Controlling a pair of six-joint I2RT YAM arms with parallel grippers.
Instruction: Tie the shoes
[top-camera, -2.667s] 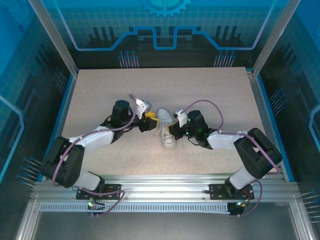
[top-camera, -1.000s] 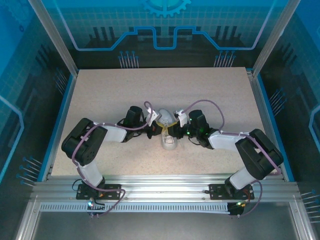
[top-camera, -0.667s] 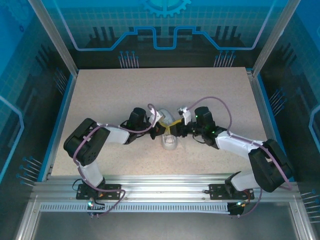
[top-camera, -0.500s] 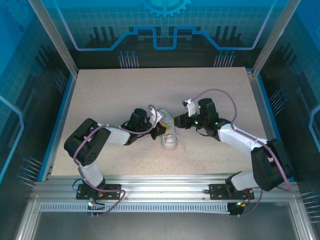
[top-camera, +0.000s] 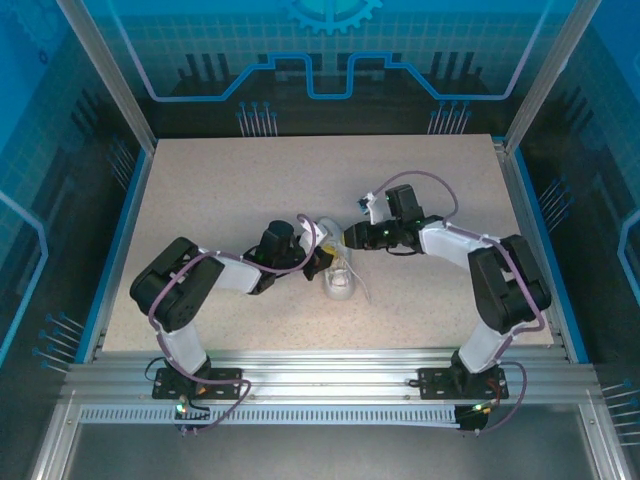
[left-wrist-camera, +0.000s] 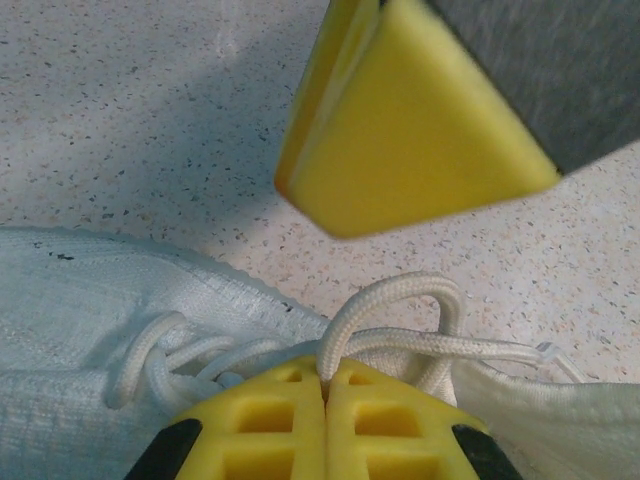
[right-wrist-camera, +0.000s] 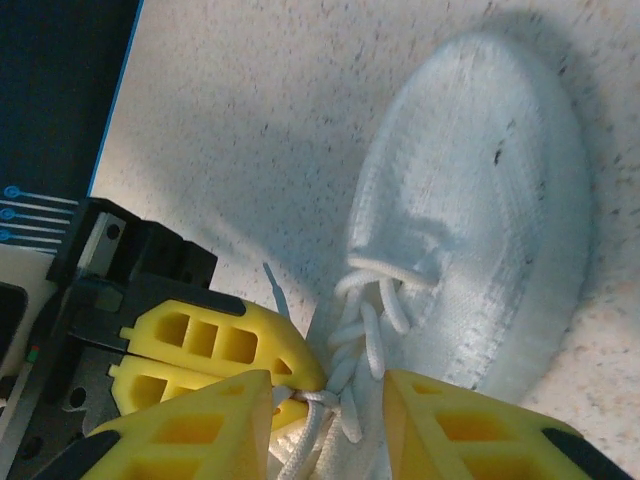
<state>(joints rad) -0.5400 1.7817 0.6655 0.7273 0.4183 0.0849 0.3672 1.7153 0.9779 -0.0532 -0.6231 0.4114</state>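
The white shoe (top-camera: 339, 281) lies mid-table with its toe away from the arms. Its knit toe (right-wrist-camera: 480, 190) is large in the right wrist view. My left gripper (top-camera: 317, 263) is at the shoe's left side, its yellow fingers pressed together on a loop of white lace (left-wrist-camera: 398, 300). My right gripper (top-camera: 346, 238) reaches in from the far right above the shoe's lacing. Its yellow fingers (right-wrist-camera: 195, 430) stand apart on either side of the crossed laces (right-wrist-camera: 365, 340), open. The left gripper's fingers (right-wrist-camera: 215, 345) lie right beside them.
The speckled table (top-camera: 220, 190) has free room on all sides of the shoe. A loose lace end (top-camera: 361, 292) trails on the table to the shoe's right. Blue-edged enclosure walls (top-camera: 128, 215) bound the table.
My right arm has moved slightly toward the back, and its gripper now comes in from the far right. The left gripper stays shut on the lace.
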